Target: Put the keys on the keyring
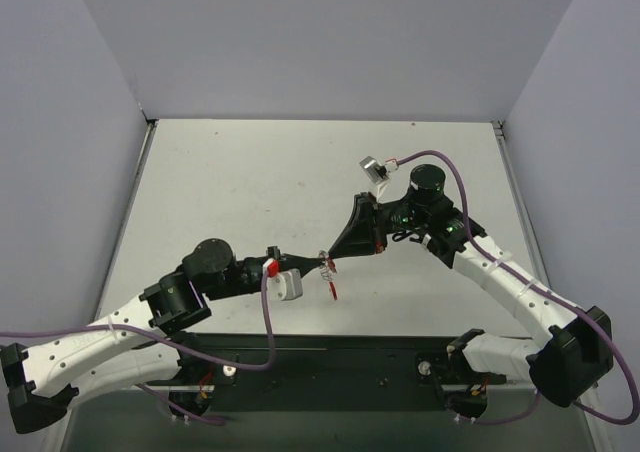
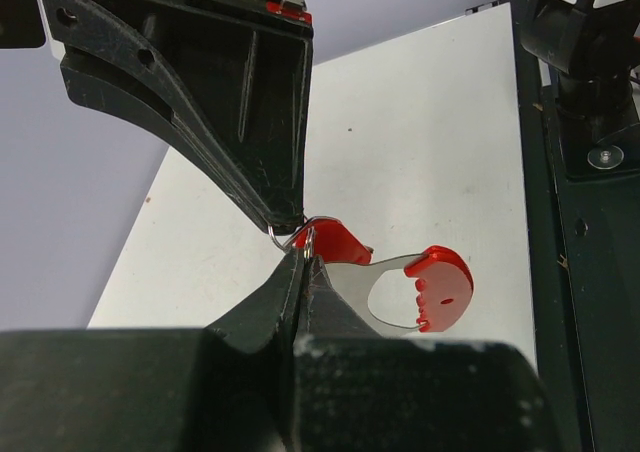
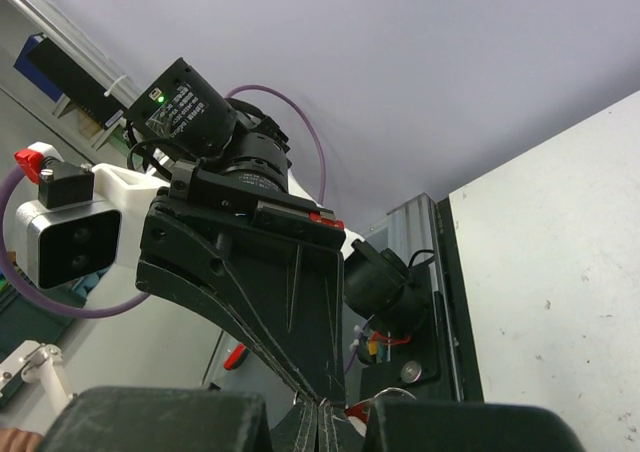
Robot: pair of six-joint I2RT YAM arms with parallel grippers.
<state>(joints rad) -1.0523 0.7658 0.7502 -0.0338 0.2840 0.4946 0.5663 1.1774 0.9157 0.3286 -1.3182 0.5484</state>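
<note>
Left gripper point(image 2: 300, 264) and right gripper point(image 2: 291, 219) each clamp the keyring point(image 2: 350, 280) by its thin wire loop; at four o'clock, flat silver metal ends in glossy red toes.

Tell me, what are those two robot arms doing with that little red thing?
They are trying to hang a key on a keyring. The left hand pinches the keyring by its thin wire loop. The right hand pinches the keyring by its thin loop. Both meet tip to tip above the table. I can't tell if the key is on yet.
</note>
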